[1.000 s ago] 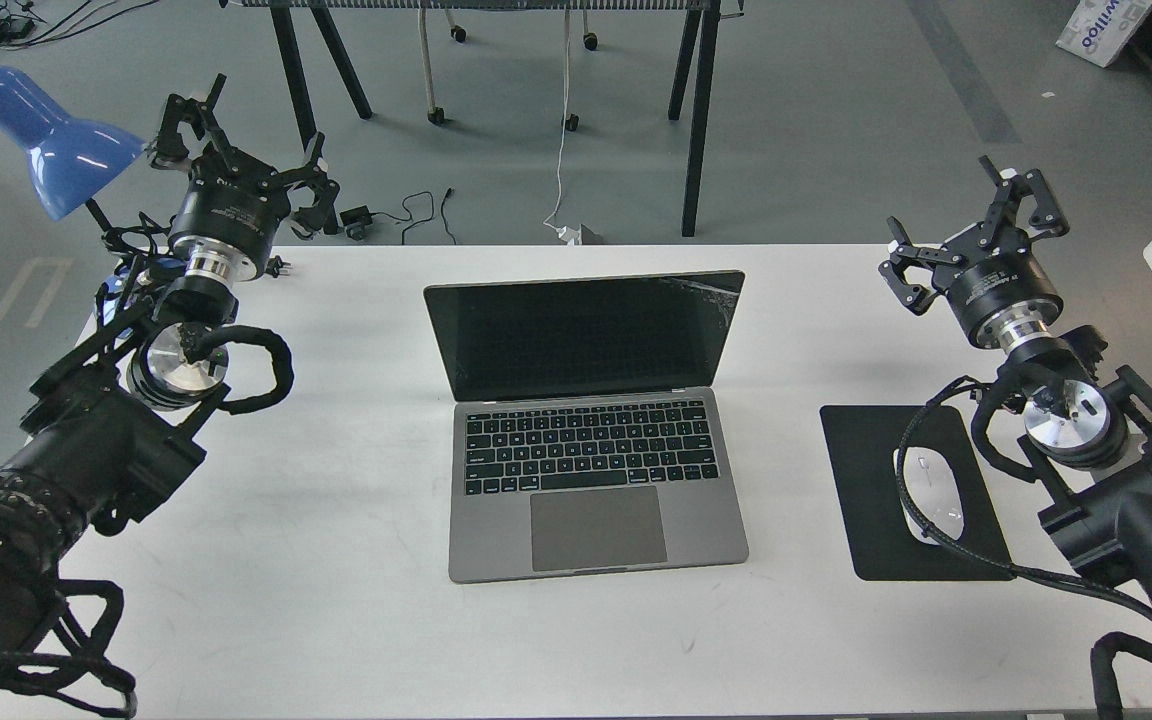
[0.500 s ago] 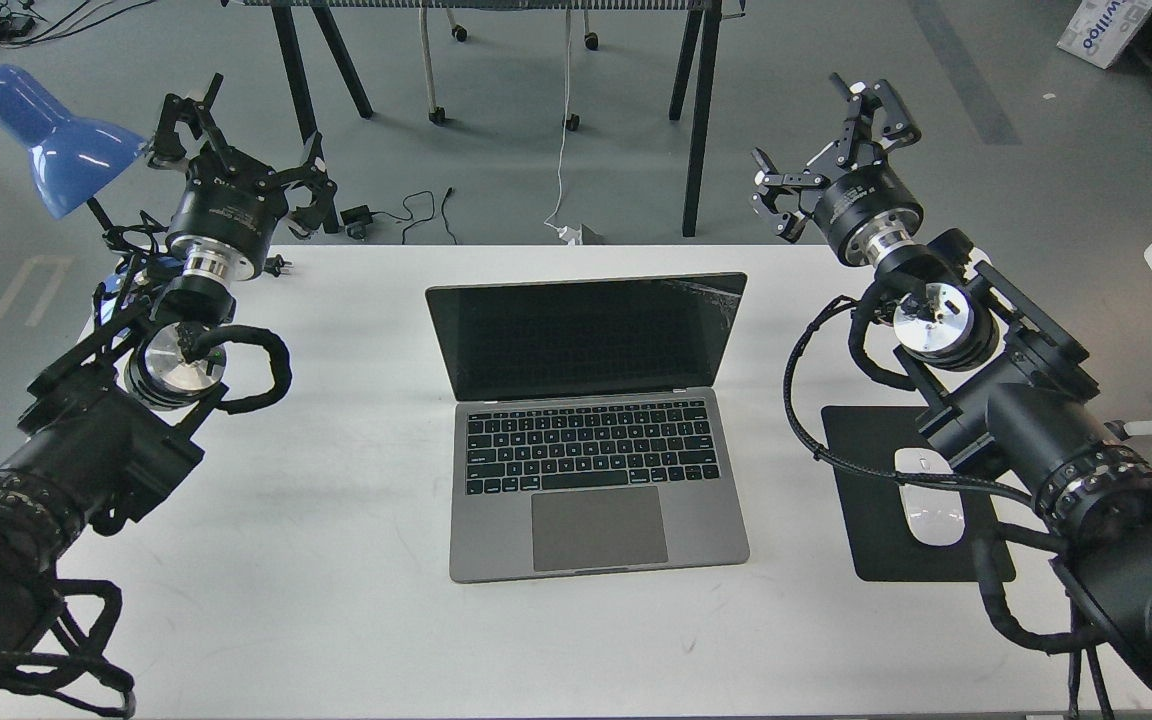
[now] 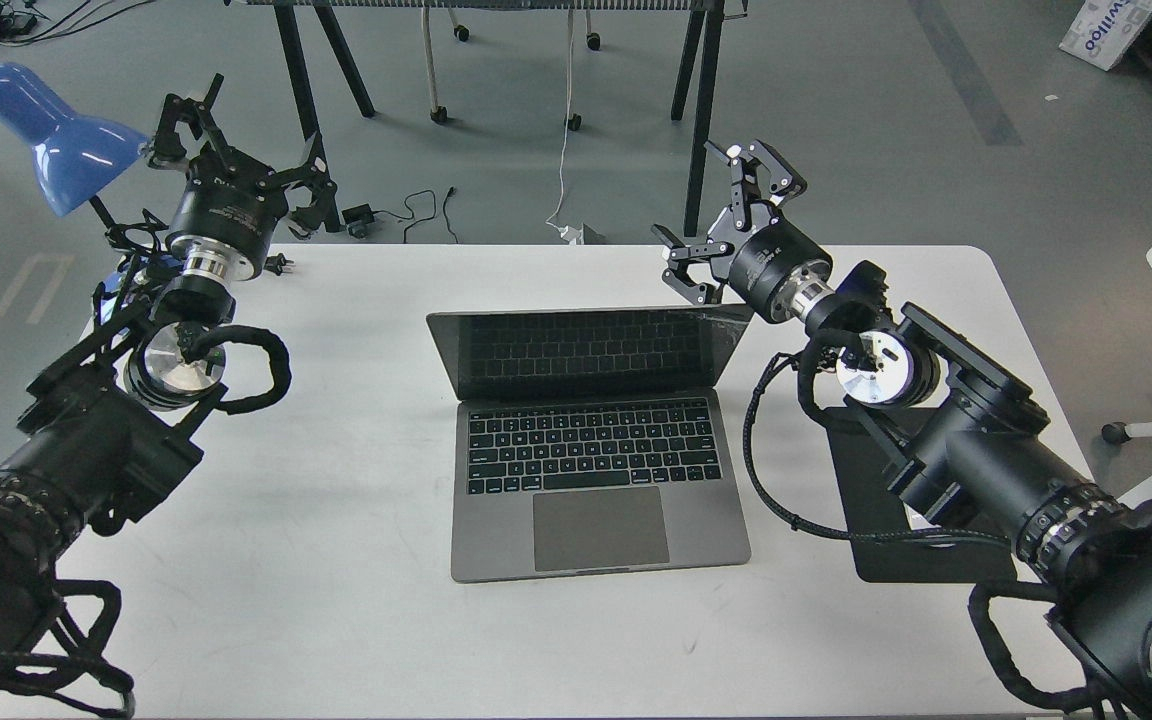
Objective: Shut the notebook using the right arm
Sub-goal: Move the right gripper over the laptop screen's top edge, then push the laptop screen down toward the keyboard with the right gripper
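right gripper (image 3: pixel 711 232) spread wide just behind the cracked top right corner of the notebook (image 3: pixel 596 440), seemingly touching the lid edge, on the white table (image 3: pixel 336 560) beside the black mouse pad (image 3: pixel 876 540), left gripper (image 3: pixel 236 150) likewise spread by the blue lamp (image 3: pixel 51 135).

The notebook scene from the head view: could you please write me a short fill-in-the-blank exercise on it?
1. The right gripper is at the notebook's top ____ corner.
2. The notebook's lid is not yet fully ____.
3. The lamp beside the left gripper has a ____ shade.
4. The black mouse pad lies partly under the ____ arm.

Missing words: right; closed; blue; right
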`<state>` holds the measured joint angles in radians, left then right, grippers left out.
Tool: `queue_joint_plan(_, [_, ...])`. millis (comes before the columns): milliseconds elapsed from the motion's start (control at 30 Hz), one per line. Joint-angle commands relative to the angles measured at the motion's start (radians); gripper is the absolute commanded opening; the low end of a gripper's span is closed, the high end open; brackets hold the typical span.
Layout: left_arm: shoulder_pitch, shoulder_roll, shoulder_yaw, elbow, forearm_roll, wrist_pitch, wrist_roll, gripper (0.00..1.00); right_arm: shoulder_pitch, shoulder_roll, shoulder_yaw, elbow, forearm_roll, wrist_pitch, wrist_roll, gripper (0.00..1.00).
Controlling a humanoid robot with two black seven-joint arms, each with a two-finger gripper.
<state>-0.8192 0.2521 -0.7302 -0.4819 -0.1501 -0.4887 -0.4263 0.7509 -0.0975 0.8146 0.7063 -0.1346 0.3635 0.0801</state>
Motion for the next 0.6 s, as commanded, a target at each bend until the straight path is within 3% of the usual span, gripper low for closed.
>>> queue_joint_plan(0, [0.0, -0.001, 0.0, 0.0, 0.0, 0.0, 0.0, 1.0, -0.073, -0.062, -0.002, 0.108, 0.0, 0.003, -0.003, 1.0])
queue_joint_plan(267, [0.0, -0.001, 0.0, 0.0, 0.0, 0.0, 0.0, 1.0, -0.225, -0.208, -0.072, 0.331, -0.005, 0.009, -0.014, 1.0])
queue_joint_plan(567, [0.0, -0.001, 0.0, 0.0, 0.0, 0.0, 0.0, 1.0, -0.297, -0.223, -0.193, 0.384, -0.014, 0.009, -0.013, 1.0])
